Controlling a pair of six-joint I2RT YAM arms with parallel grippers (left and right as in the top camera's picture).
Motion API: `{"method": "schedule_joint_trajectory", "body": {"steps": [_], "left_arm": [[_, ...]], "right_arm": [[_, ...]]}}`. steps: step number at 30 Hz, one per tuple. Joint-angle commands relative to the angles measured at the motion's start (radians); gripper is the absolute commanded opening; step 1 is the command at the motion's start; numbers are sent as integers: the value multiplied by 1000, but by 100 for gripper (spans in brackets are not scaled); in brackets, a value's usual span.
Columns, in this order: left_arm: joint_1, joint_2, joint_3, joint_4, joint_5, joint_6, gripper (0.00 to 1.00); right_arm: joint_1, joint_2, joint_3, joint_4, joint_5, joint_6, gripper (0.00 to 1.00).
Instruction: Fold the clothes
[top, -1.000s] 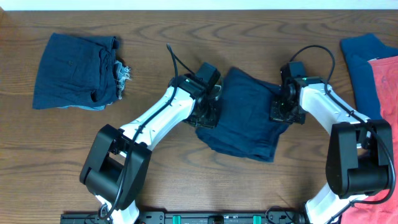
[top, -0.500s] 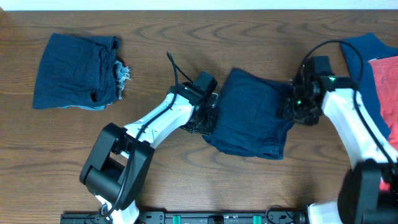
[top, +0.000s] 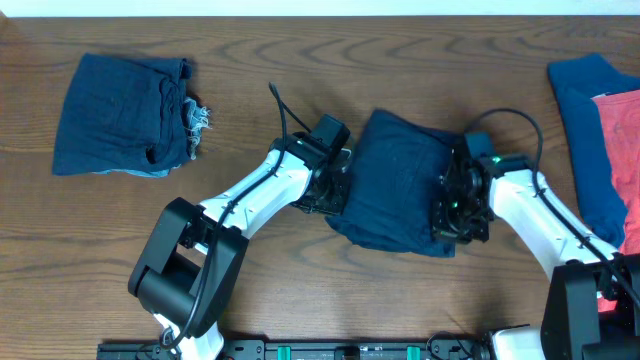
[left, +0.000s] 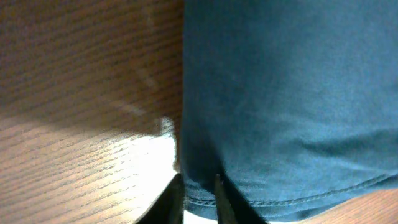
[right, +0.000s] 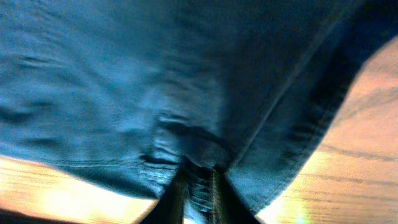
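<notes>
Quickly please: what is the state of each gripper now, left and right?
Left gripper: jaws closed on an edge of the navy shorts.
Right gripper: jaws closed on a bunched fold of the same shorts.

At the middle of the counter (top: 300, 290) the shorts (top: 400, 185), left hand (top: 332, 193) at their left edge, right hand (top: 452, 212) at their right edge, folded garment (top: 120, 115) far left, garment pile (top: 600, 130) far right, one piece atop another

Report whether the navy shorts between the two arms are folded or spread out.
Folded: the navy shorts lie as a compact doubled block, with layered edges showing along the near side.
</notes>
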Motion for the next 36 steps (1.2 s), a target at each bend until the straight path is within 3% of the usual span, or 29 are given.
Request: {"method": "schedule_joint_trajectory", "body": {"steps": [1, 4, 8, 12, 14, 15, 20, 24, 30, 36], "left_arm": [[0, 13, -6, 2, -13, 10, 12], [0, 13, -6, -1, -41, 10, 6], [0, 13, -6, 0, -58, 10, 6], [0, 5, 15, -29, -32, 11, 6], [0, -8, 43, -56, 13, 18, 8], [0, -20, 61, -68, 38, 18, 8], [-3, -94, 115, -20, 175, 18, 8], [-15, -107, 114, 64, 241, 12, 6], [-68, -35, 114, 120, 251, 5, 6], [-124, 79, 114, 148, 250, -23, 6]], "right_arm": [[-13, 3, 5, 8, 63, 53, 2], [-47, 0, 40, 8, 220, 89, 1], [-74, 2, 45, 20, 431, 190, 1], [-76, 2, 45, 26, 417, 166, 3], [-78, 1, 51, 8, 416, 154, 16], [-82, -3, 58, -5, 409, 153, 17], [-105, -92, 106, 15, 253, 31, 14], [-109, -194, 118, 56, 128, -11, 18], [-77, -218, 83, 33, -16, 19, 13], [-61, -180, -80, 86, 177, 184, 2]]}}
